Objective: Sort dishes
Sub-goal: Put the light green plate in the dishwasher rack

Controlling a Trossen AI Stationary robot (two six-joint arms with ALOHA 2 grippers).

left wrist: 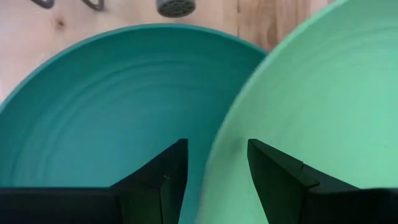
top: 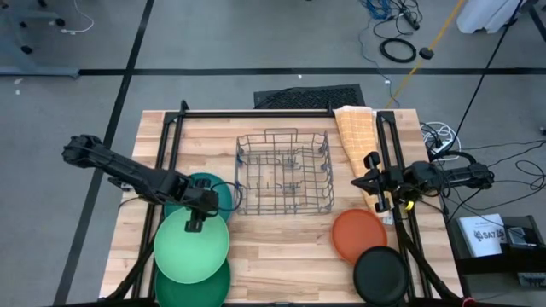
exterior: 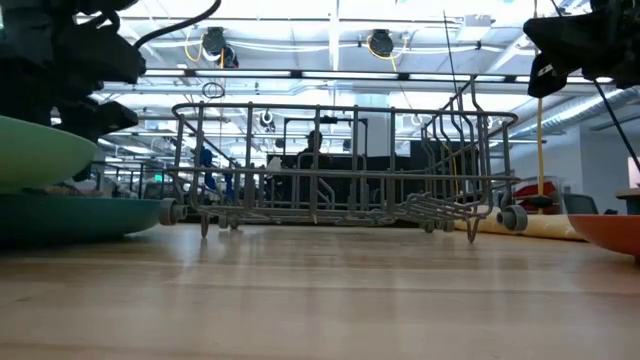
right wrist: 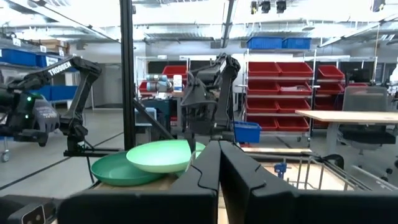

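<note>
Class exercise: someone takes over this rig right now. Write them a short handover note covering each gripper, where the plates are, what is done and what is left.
Left gripper: open, fingers astride the light green plate's rim.
Right gripper: shut, empty, waiting beside the cloth.
Plates: light green overlaps teal plate and dark green plate, left of the dish rack. Orange plate and black plate lie to its right.
Done: nothing racked.
Left: all five plates.

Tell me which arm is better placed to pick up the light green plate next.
The left. Its gripper is open and straddles the rim of the light green plate, while the right gripper is shut beside the dish rack.
</note>
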